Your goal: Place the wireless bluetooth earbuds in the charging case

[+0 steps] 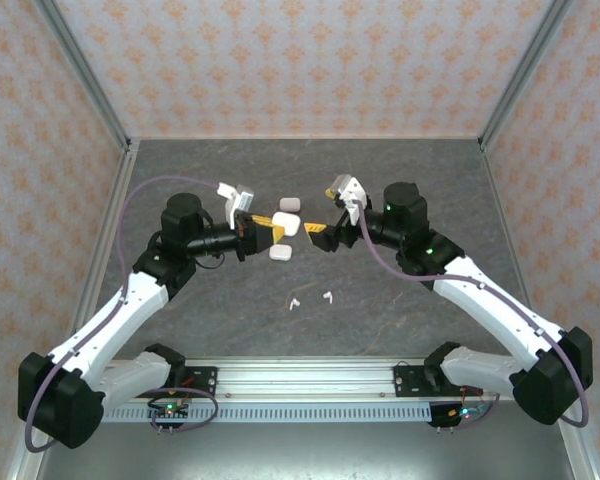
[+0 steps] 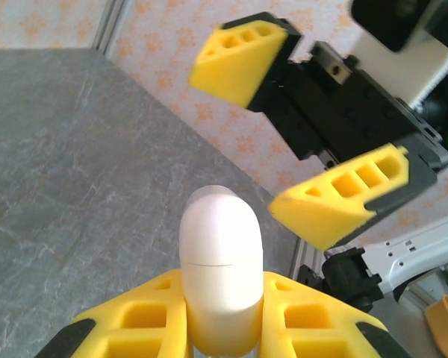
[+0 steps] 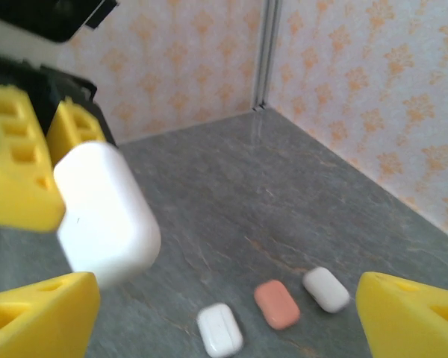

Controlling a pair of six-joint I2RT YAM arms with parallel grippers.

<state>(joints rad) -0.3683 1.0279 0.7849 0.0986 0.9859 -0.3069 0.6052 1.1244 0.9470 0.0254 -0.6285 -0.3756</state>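
Grey table (image 1: pixel 400 190): left gripper (image 2: pixel 222 306) pinches a white case (image 2: pixel 220 231); right gripper (image 2: pixel 246 142) spread wide just beside it.

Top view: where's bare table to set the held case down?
Free: the far strip between the loose cases and the back wall, and the near strip between the two earbuds and the rail. Crowded: the middle, where left pincer, the held case and right pincer meet.
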